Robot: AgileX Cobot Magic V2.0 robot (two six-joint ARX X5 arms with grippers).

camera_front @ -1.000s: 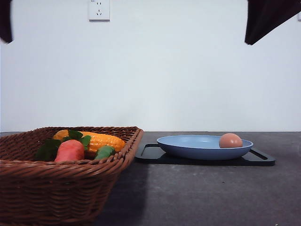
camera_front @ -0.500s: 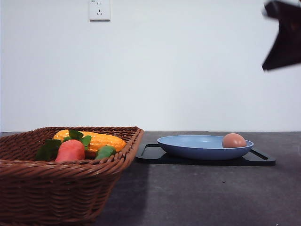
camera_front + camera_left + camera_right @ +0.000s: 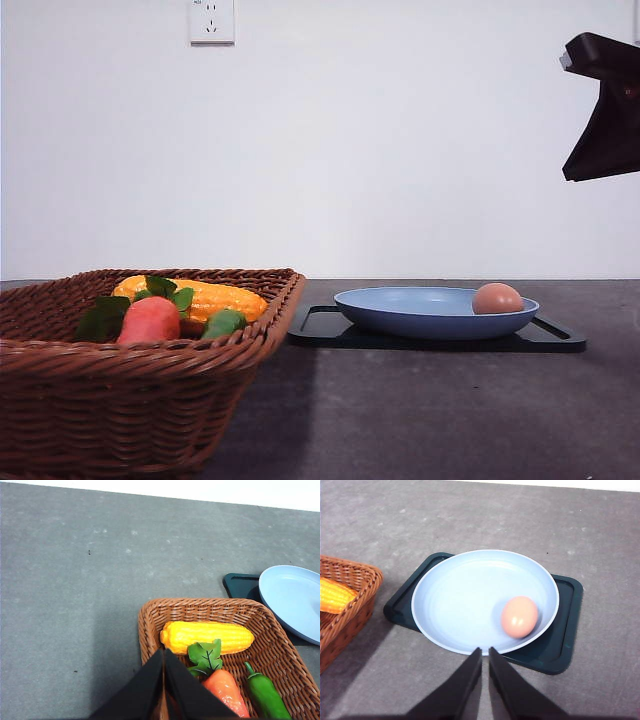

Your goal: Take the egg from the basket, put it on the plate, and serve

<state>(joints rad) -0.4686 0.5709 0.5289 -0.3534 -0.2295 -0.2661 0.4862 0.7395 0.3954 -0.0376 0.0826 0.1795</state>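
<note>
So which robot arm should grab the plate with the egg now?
Probably the right. Its gripper hangs well above the table, short of the plate holding the egg, while the left gripper sits over the basket, off to the side.

The left gripper [image 3: 163,690] has flat, matte black fingers [image 3: 137,695] tapering to narrow tips. The right gripper [image 3: 484,680] matches: plain black wedge-shaped fingers [image 3: 512,692], no markings.

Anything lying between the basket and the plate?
Only the tray's near edge and bare table between basket and plate, per the right wrist view.
</note>
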